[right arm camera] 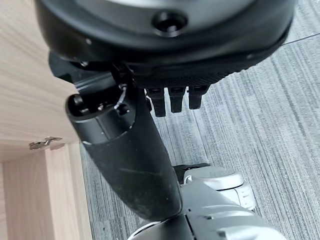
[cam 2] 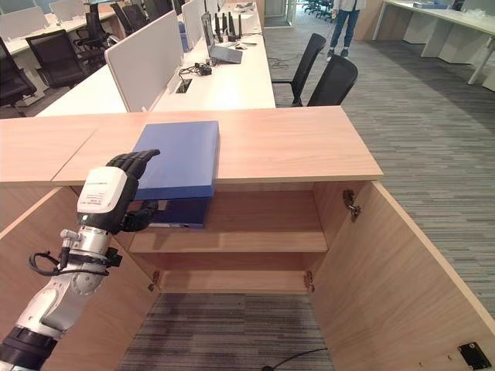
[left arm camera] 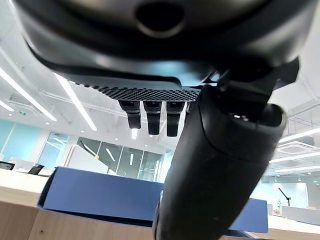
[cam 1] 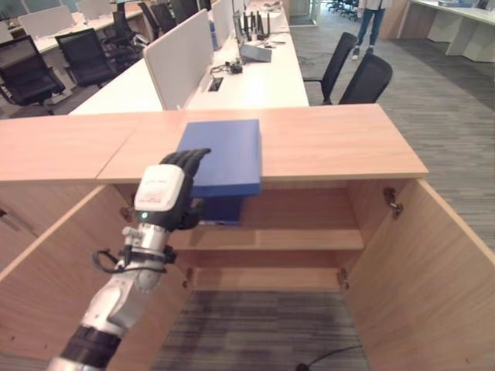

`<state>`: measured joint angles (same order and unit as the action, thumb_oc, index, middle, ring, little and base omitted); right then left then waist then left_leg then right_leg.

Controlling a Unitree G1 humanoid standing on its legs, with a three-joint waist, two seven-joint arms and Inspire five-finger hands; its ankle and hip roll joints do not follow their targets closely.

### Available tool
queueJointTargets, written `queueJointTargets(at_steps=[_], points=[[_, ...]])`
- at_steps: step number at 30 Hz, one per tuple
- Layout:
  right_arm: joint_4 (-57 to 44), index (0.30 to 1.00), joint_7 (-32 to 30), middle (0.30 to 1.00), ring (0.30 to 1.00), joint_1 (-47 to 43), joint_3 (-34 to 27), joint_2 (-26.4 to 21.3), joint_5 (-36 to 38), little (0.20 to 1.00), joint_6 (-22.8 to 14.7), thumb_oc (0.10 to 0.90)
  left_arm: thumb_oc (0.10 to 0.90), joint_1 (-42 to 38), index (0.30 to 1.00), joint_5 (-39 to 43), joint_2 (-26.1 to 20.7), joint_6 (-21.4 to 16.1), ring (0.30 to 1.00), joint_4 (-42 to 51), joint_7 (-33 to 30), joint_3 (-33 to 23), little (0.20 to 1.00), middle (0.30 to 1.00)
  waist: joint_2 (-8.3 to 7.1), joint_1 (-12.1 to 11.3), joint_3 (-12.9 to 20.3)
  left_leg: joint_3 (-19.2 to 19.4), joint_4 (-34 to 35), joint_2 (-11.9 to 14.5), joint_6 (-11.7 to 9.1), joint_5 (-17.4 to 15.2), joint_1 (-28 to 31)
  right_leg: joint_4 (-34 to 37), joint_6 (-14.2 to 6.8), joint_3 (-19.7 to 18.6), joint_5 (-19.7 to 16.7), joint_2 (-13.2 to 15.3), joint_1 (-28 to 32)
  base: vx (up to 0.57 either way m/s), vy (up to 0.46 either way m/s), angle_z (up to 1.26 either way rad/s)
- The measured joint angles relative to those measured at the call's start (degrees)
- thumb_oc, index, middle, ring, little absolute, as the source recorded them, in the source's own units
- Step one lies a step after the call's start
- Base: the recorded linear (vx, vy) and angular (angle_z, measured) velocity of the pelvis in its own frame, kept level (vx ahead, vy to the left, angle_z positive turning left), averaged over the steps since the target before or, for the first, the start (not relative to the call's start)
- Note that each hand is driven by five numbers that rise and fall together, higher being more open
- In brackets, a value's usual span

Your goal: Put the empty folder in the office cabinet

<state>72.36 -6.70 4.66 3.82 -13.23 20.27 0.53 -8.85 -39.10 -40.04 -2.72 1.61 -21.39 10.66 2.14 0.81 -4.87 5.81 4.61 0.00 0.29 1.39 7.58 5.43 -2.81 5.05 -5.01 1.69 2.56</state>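
Note:
A blue folder [cam 1: 224, 154] lies flat on the wooden top of the office cabinet [cam 1: 332, 143], with its spine [cam 2: 179, 210] hanging over the front edge. My left hand [cam 1: 161, 193] is at the folder's front left corner. Its fingers [cam 1: 186, 159] reach over the top face and its thumb [left arm camera: 215, 170] sits lower, in front of the spine. In the left wrist view the straight fingers [left arm camera: 152, 117] hover a little above the folder [left arm camera: 100, 192], so the hand is open. My right hand [right arm camera: 172, 102] hangs open over the carpet beside a cabinet door.
Both cabinet doors stand open, the right door [cam 1: 433, 270] and the left door [cam 1: 46, 286]. Inside is a shelf with another blue folder on it. Behind the cabinet are white desks [cam 1: 255, 77] and black chairs [cam 1: 363, 77]. A person [cam 1: 370, 23] stands far back.

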Motion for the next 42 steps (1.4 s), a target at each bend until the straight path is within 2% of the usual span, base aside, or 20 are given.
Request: queueJointTargets(at_steps=[3, 10, 18, 21, 27, 31, 33, 35, 42], points=[[0.03, 0.900, 0.00, 0.900, 0.900, -0.11, 0.01, 0.01, 0.00, 0.900, 0.01, 0.800, 0.800, -1.77, 0.900, -0.62, -0.15, 0.28, 0.900, -1.70, 0.01, 2.41, 0.900, 0.900, 0.02, 0.63, 0.01, 0.06, 0.00, -0.02, 0.01, 0.00, -0.01, 0.00, 0.10, -0.03, -0.11, 0.03, -0.04, 0.00, 0.002, -0.01], [0.05, 0.900, -0.04, 0.900, 0.900, 0.04, 0.00, -0.01, 0.14, 0.900, 0.09, 0.800, 0.800, -2.27, 0.900, -2.08, -0.14, 0.30, 0.900, -2.13, 0.00, 4.15, 0.900, 0.900, 0.28, 1.37, 0.17, 0.14, 0.01, -0.01, 0.01, 0.00, -0.05, 0.00, 0.10, -0.14, -0.20, 0.00, -0.12, 0.00, 0.002, -0.01], [0.07, 0.900, -0.12, 0.900, 0.900, -0.40, -0.01, -0.30, 0.17, 0.900, 0.08, 0.800, 0.800, -5.58, 0.900, -2.48, -0.14, 1.53, 0.900, -5.87, 0.01, 8.18, 0.900, 0.900, 0.89, 1.26, 0.59, 0.10, 0.01, -0.10, 0.02, -0.01, -0.14, 0.00, 0.09, -0.13, -0.24, 0.08, -0.16, 0.00, 0.000, 0.00], [0.10, 0.900, -0.31, 0.900, 0.900, -0.39, -0.01, -0.41, 0.18, 0.900, 0.09, 0.800, 0.800, -6.33, 0.900, -4.48, -0.14, 1.73, 0.900, -7.45, 0.00, 9.38, 0.900, 0.900, 0.95, 2.06, 0.63, 0.12, 0.01, -0.09, 0.03, -0.01, -0.13, 0.00, 0.08, -0.15, -0.24, 0.07, -0.16, 0.00, 0.000, 0.00], [0.40, 0.900, -0.53, 0.900, 0.900, -0.64, 0.00, -1.07, 0.18, 0.900, 0.16, 0.800, 0.800, -11.59, 0.900, -7.39, -0.13, 3.50, 0.900, -16.67, 0.00, 12.81, 0.900, 0.900, 1.03, 2.29, 0.68, 0.17, 0.21, -0.08, 0.02, -0.02, -0.05, 0.00, 0.09, -0.20, -0.26, 0.05, -0.15, 0.01, 0.001, 0.00], [0.46, 0.900, -0.89, 0.900, 0.900, -1.30, 0.79, -1.87, 0.19, 0.900, 0.15, 0.800, 0.800, -21.22, 0.900, -11.17, -0.12, 7.12, 0.900, -29.30, -1.89, 19.60, 0.900, 0.900, 0.99, 2.26, 0.76, 0.16, 0.02, -0.11, 0.06, 0.02, -0.05, 0.00, 0.05, -0.21, -0.29, 0.05, -0.16, 0.00, 0.000, 0.00], [0.44, 0.900, -0.89, 0.900, 0.900, -1.56, 1.16, -1.95, 0.19, 0.900, 0.07, 0.800, 0.800, -22.73, 0.900, -11.88, -0.13, 8.90, 0.900, -31.05, -1.98, 20.28, 0.900, 0.900, 1.03, 2.49, 0.78, 0.29, 0.02, -0.11, 0.06, 0.01, -0.07, 0.00, 0.04, -0.30, -0.30, 0.05, -0.24, 0.00, 0.004, -0.02], [0.49, 0.900, -0.93, 0.900, 0.900, -1.67, 1.27, -1.95, 0.20, 0.900, 0.06, 0.800, 0.400, -23.25, 0.300, -12.26, -0.10, 9.84, 0.300, -31.98, -2.14, 21.02, 0.300, 0.300, 1.15, 3.23, 0.88, 0.41, 0.02, -0.12, 0.06, 0.02, -0.18, -0.01, 0.02, -0.44, -0.32, 0.02, -0.40, 0.00, 0.003, -0.02], [0.51, 0.900, -1.09, 0.900, 0.900, -1.69, 2.14, -2.01, 0.23, 0.900, 0.02, 0.800, 0.400, -24.70, 0.300, -13.05, 0.42, 12.09, 0.300, -34.05, -5.84, 20.63, 0.300, 0.300, 1.22, 3.60, 2.04, 1.63, 0.02, -0.08, 0.13, -0.07, -0.36, -0.01, -0.10, -1.33, -0.43, -0.06, -1.04, 0.00, 0.005, -0.08]])
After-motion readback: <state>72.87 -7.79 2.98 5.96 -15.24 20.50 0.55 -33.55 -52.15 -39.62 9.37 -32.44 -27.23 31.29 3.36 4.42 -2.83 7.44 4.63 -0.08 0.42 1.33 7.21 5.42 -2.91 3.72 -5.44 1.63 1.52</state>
